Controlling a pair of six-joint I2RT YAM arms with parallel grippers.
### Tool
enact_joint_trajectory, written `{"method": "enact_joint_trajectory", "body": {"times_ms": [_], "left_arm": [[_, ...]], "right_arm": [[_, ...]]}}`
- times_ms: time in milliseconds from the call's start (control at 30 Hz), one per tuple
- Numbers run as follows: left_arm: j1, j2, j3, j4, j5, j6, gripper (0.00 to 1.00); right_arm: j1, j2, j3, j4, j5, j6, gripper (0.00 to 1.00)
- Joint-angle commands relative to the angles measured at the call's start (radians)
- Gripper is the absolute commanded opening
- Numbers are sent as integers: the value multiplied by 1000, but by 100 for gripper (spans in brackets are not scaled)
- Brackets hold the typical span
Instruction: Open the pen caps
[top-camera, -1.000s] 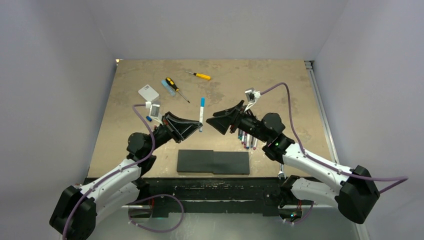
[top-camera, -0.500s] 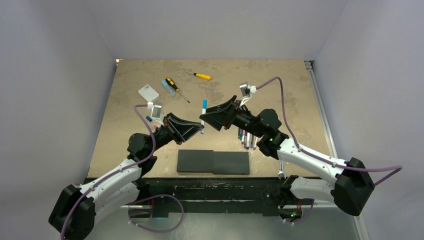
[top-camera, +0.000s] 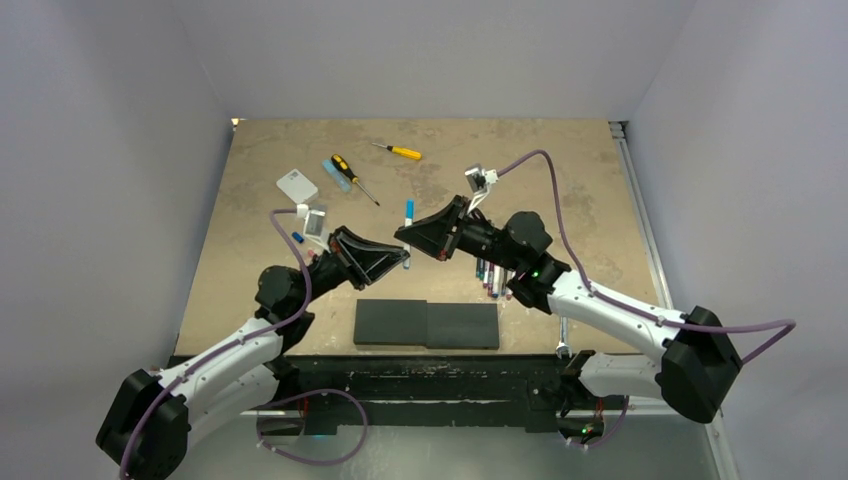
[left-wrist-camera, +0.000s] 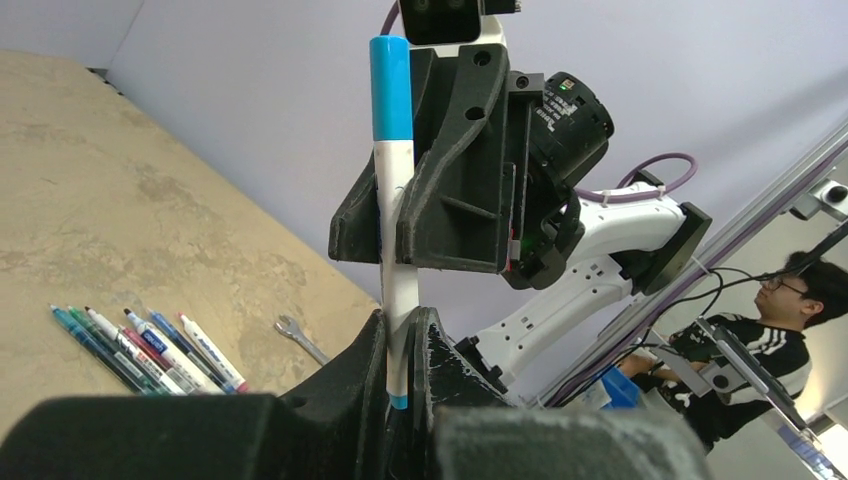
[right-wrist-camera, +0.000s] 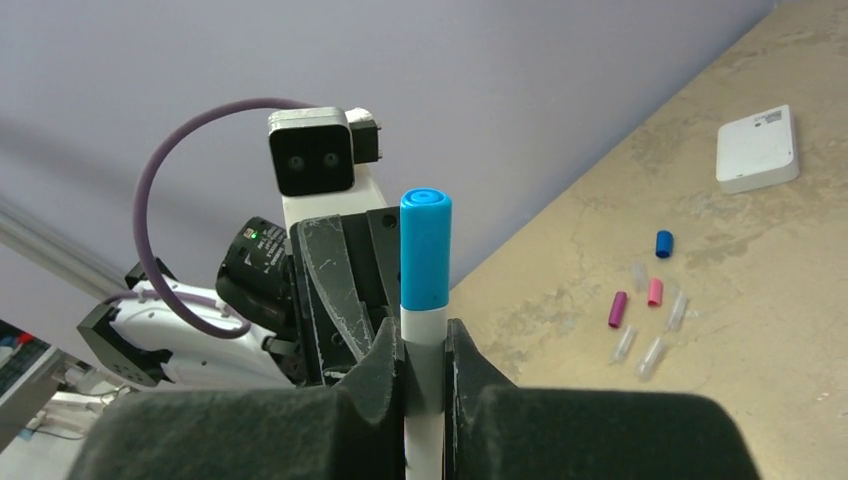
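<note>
Near edge of mottled tan table, pale lilac walls around: flat black slab. Beyond it, held off the surface, white pen, long axis running away from the bases in the top view, light-blue cap farthest. Left gripper clamped on lower barrel, right gripper pinching just under cap.

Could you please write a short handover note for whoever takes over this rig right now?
Left gripper: shut on the lower barrel of the white pen.
Right gripper: shut on the same barrel, just below the light-blue cap.
The pen is held off the table between both arms, cap on.
Done: a dark blue cap, pink cap and magenta cap lie loose near the white box.
Left: pull this cap off, then check the row of pens by the right arm. I cannot tell if they are capped.
</note>
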Motion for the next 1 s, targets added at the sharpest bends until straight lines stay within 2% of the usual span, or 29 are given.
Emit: {"method": "enact_joint_trajectory", "body": {"times_ms": [0, 100, 133, 200, 300, 467, 600, 800, 967], "left_arm": [[-6, -13, 56, -40, 0, 56, 0], [-5, -17, 104, -198, 2, 93, 42], [-7, -21, 124, -257, -5, 111, 53], [-7, -32, 148, -334, -24, 135, 64], [-5, -67, 154, -374, -60, 154, 76], [-4, -102, 228, -481, -99, 249, 81], [-3, -78, 322, -516, -96, 324, 81], [-4, 78, 475, -463, 44, 342, 79], [-6, 201, 528, -397, 186, 285, 74]], "right_arm": [[7, -35, 61, -46, -26, -67, 0], [7, -83, 56, -99, 20, -124, 0], [7, -105, 53, -122, 46, -146, 0], [7, -155, 40, -172, 95, -188, 0], [7, -233, 19, -258, 169, -259, 0], [7, -341, -20, -390, 238, -345, 0], [7, -383, -67, -425, 211, -362, 0], [8, -377, -116, -351, 81, -349, 0], [8, -356, -102, -333, 68, -351, 0]]}}
